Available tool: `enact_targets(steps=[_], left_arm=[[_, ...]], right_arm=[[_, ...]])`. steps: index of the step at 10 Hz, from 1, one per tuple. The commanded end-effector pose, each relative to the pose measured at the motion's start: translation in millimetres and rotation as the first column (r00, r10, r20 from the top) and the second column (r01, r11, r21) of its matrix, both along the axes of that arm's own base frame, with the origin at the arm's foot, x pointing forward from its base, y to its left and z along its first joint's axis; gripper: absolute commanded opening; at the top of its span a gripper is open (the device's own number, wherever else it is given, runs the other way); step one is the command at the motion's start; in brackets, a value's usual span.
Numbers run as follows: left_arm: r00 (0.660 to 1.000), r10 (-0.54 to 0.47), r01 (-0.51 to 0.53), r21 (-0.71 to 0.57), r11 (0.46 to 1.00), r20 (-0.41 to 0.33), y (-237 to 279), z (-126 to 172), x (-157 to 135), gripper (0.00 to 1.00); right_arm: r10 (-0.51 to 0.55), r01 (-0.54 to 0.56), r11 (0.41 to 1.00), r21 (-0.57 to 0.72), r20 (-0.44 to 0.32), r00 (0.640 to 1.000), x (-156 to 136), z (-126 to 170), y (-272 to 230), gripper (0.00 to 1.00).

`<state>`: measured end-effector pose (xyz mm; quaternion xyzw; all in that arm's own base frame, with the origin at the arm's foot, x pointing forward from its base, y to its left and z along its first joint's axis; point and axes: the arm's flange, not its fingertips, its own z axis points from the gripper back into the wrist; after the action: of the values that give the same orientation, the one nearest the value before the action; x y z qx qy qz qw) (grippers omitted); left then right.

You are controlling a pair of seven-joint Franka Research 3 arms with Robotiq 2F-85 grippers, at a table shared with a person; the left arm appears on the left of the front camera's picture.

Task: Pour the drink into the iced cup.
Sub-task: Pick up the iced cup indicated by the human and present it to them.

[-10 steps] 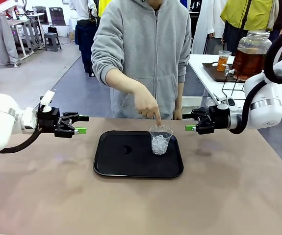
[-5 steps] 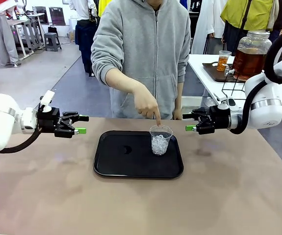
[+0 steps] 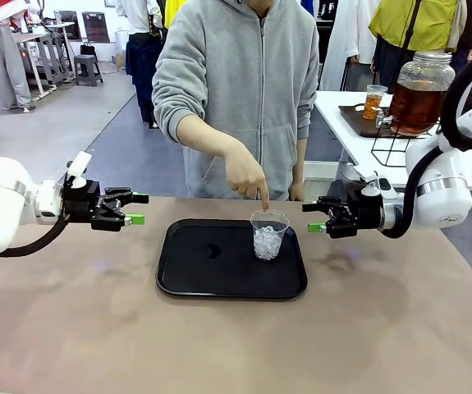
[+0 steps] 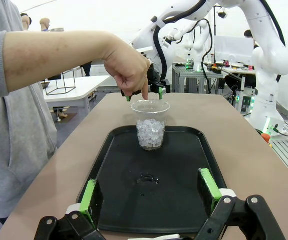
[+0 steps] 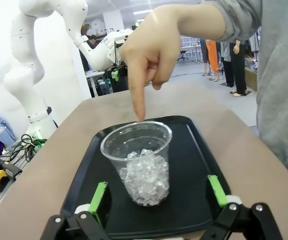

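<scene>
the drink (image 3: 414, 105), amber-brown, is in a big glass jar (image 3: 423, 70) with a tap. the jar stands on a white side table (image 3: 338, 103) behind the right arm (image 3: 445, 185), well apart from the iced cup. a small cup (image 3: 374, 101) with orange liquid stands on a dark tray (image 3: 357, 121) just beside the jar.

the iced cup (image 3: 268, 234) is clear plastic with ice in its lower half. it stands upright in the far right part of a black tray (image 3: 194, 275), at the middle of the worktop (image 3: 71, 328). a person's hand (image 3: 246, 175) points down with one finger at the cup's far rim; i cannot tell if it touches. near the middle of the black tray there is a small wet spot (image 4: 148, 178).

the left jaws are open and empty, and hang over the worktop left of the black tray. the right jaws are open and empty too, right of the black tray, turned toward the iced cup.

the worktop is a matt beige-brown surface. the room behind is a large hall with a grey floor (image 3: 71, 123), more tables, and people standing far off.
</scene>
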<state>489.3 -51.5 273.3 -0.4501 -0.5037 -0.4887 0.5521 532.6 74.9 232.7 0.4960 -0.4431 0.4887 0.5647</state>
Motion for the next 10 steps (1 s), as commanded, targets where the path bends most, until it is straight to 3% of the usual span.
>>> enact_targets(steps=[1, 6, 10], left_arm=[[1.0, 0.0, 0.0, 0.0, 1.0, -0.002, -0.8, 1.8, 0.4, 1.0], [1.0, 0.0, 0.0, 0.0, 1.0, -0.002, -0.8, 1.8, 0.4, 1.0], [1.0, 0.0, 0.0, 0.0, 1.0, -0.002, -0.8, 1.8, 0.4, 1.0]], right_arm=[[-0.017, 0.016, 0.999, 0.04, 0.04, 0.999, -10.0, -7.5, 11.4, 1.0], [-0.022, 0.018, 0.999, 0.049, 0.077, 0.997, -18.4, -24.6, 34.9, 1.0], [-0.006, 0.003, 0.998, 0.059, 0.05, 0.999, -20.4, -33.3, 49.0, 1.0]])
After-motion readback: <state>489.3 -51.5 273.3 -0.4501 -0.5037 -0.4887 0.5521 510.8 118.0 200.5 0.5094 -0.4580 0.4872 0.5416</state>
